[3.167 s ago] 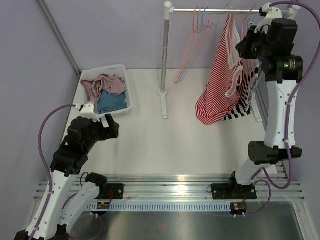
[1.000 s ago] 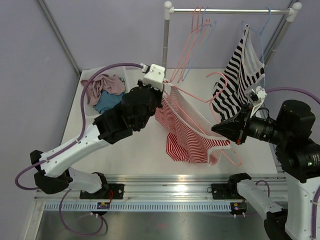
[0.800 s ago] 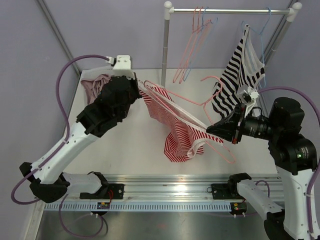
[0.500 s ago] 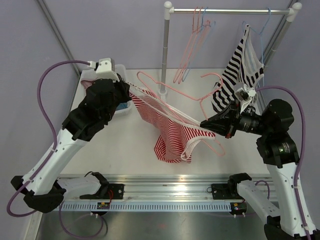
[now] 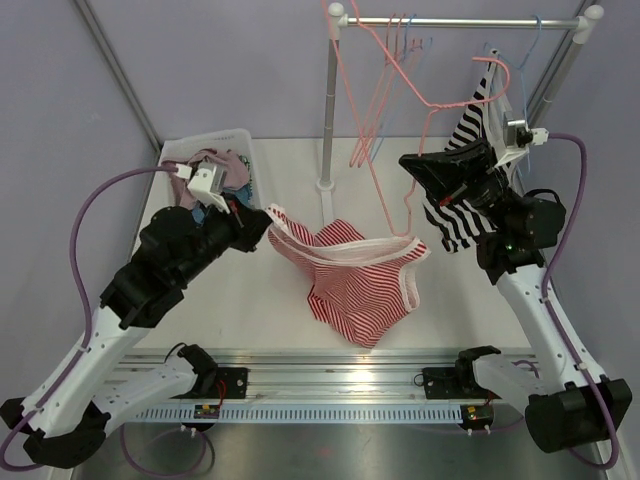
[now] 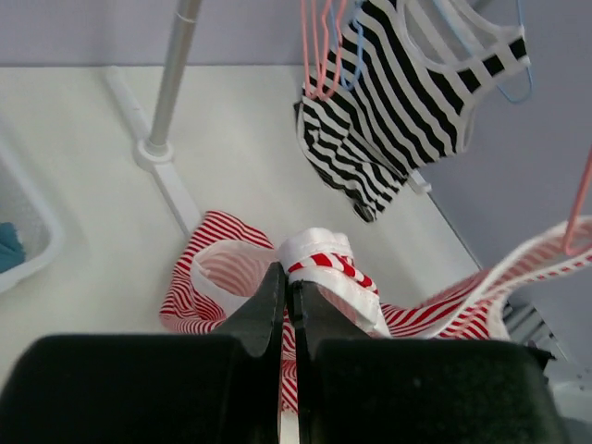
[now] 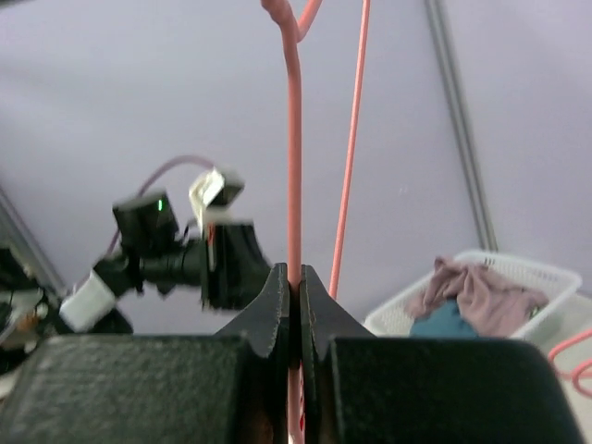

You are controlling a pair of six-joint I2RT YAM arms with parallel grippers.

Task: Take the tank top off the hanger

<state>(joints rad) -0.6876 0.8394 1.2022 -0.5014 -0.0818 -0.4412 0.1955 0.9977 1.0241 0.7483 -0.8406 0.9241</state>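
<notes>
Red-and-white striped, the tank top (image 5: 357, 292) hung stretched between the two arms, over the middle of the white bench (image 5: 290, 170), its body sagging low; whether it touched the surface could not be told. The left claw (image 6: 287, 280) was pressed together on the white-trimmed strap at the garment's left end. The right claw (image 7: 294, 279), raised high at the right, was pinched shut on the wire of the pink hanger (image 7: 294, 139), whose frame slanted up toward the clothes rail (image 5: 460, 21). In the left wrist view, the far strap lay across a piece of that pink wire at the right edge, so that end seemed to be on the hanger. Behind the right arm, a black-and-white striped top (image 6: 407, 102) hung from the rail, with several bare hangers (image 5: 395, 60) near it. A white basket (image 5: 245, 150) of clothes stood at the bench's back left corner.
</notes>
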